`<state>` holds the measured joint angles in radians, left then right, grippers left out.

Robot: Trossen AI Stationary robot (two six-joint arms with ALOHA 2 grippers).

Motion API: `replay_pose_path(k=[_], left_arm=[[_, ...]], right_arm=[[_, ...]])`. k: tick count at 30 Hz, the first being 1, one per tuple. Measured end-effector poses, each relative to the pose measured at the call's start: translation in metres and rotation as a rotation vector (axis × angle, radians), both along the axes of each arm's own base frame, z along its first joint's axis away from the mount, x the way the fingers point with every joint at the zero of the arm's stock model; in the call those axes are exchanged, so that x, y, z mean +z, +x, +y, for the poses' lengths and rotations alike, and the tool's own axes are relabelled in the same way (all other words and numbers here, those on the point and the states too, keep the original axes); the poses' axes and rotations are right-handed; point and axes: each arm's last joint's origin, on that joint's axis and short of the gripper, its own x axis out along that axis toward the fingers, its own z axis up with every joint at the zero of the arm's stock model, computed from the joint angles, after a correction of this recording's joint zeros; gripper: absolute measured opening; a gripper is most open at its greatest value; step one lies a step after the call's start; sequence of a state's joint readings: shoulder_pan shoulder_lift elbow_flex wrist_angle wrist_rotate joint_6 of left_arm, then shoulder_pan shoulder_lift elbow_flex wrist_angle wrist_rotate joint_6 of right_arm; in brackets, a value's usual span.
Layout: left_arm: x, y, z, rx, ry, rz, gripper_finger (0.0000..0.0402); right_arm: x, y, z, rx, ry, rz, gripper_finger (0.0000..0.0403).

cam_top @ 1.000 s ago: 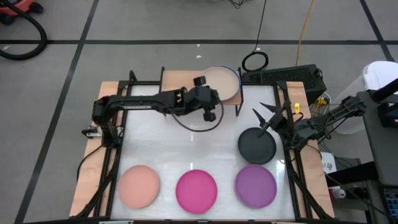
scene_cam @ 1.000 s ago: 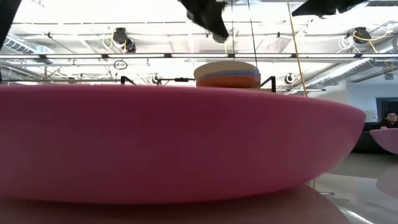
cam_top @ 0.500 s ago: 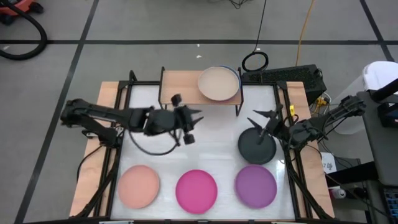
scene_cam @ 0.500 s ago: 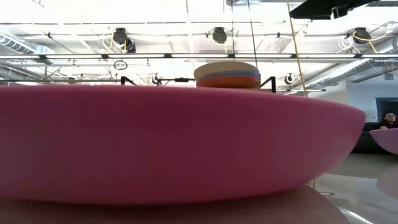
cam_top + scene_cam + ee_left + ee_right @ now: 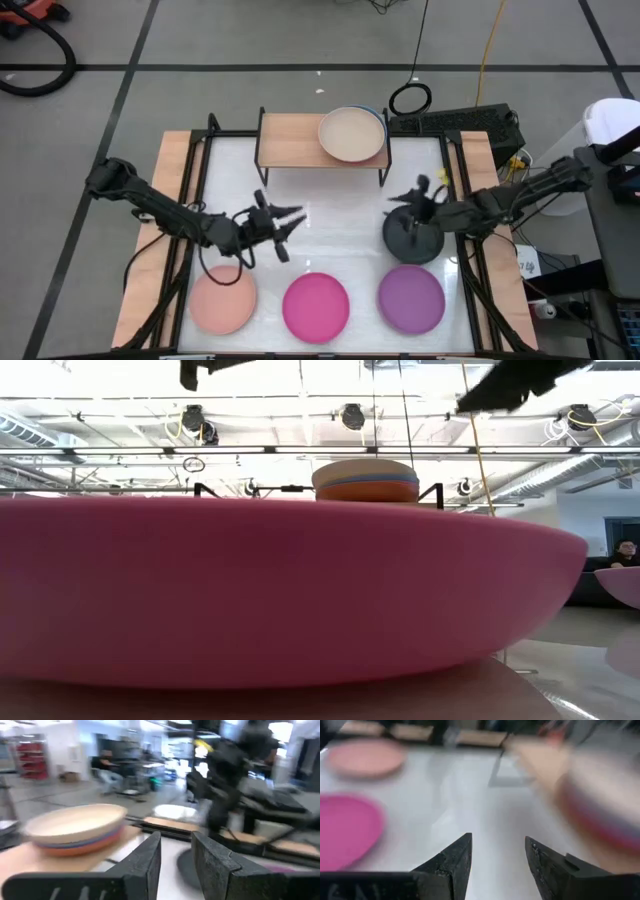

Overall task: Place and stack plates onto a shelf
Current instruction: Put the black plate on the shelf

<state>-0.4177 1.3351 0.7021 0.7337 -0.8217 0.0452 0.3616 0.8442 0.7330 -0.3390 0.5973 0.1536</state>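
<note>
Plate stack (image 5: 352, 134) on shelf (image 5: 290, 140), beige on top. Left gripper (image 5: 284, 226) above bare white table, fingers narrowly parted, empty. Right gripper (image 5: 410, 196) over black plate (image 5: 412, 235), fingers part open, empty.

From above I see the white table (image 5: 330, 215) with its wood rim, on a grey floor crossed by dark tape lines. A black cable ring (image 5: 410, 98) lies on the floor just beyond the table's far edge, and a yellow cable (image 5: 490, 45) trails near it. At the top left corner — a thick black hose (image 5: 45, 62). In the low view, a seated person (image 5: 627, 552) shows at far right under ceiling pipes.
</note>
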Motion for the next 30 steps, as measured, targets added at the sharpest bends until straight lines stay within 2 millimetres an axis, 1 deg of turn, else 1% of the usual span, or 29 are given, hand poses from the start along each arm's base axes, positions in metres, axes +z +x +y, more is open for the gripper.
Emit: replay_pose_path(k=[2,4,6,7,12,16,23,30], left_arm=[[0.002,-0.002,0.000,0.011,-0.001,-0.005,0.0113],[-0.002,-0.001,-0.001,0.004,0.011,0.030,0.0113],[-0.006,-0.001,-0.001,0.006,0.021,0.059,0.0113],[-0.005,-0.001,0.000,0.010,0.013,0.050,0.0113],[-0.004,-0.001,0.000,0.006,0.008,0.044,0.0113],[-0.003,-0.001,0.000,0.007,-0.006,0.030,0.0113],[-0.003,-0.001,0.000,0.006,-0.004,0.033,0.0113],[-0.003,-0.001,0.000,0.007,-0.004,0.034,0.0113]], right_arm=[[-0.011,0.004,0.001,0.047,0.082,0.100,0.0164],[-0.024,0.008,0.003,0.080,0.161,0.202,0.0164],[-0.038,0.011,0.005,0.098,0.212,0.296,0.0164],[-0.045,0.012,0.006,0.098,0.226,0.331,0.0164],[-0.074,0.019,0.009,-0.003,0.295,0.446,0.0164],[-0.092,0.024,0.012,-0.059,0.324,0.545,0.0164],[-0.117,0.034,0.015,-0.095,0.321,0.659,0.0164],[-0.128,0.037,0.017,-0.114,0.311,0.704,0.0164]])
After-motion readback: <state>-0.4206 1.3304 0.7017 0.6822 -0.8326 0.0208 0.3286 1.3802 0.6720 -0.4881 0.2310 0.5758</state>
